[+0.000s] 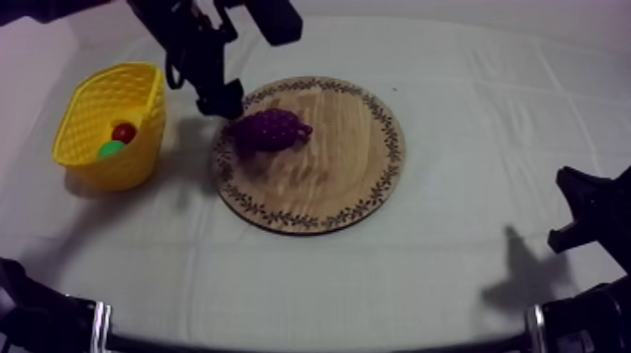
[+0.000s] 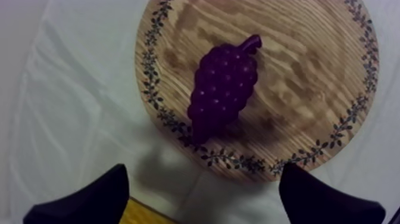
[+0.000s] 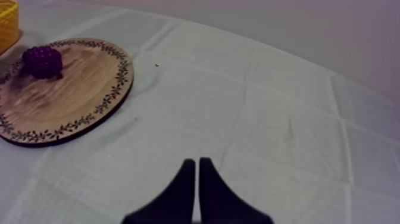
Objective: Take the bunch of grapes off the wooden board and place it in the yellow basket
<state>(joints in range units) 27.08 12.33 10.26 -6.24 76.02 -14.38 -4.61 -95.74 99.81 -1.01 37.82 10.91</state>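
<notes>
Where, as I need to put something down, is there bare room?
The board's right half, beyond the grapes, is bare; so is the cloth between board and right claw. Crowded: left claw beside grapes, near basket.

Top view: slanting down on my table point(image 1: 451, 253).
Left wrist: close over the wooden board point(image 2: 286, 89).
Right wrist: low, farther off.
Shared: that wooden board.

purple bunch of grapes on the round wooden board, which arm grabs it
Left: the left gripper, open, hangs beside the purple bunch of grapes; the right gripper, shut, sits far off.
</notes>
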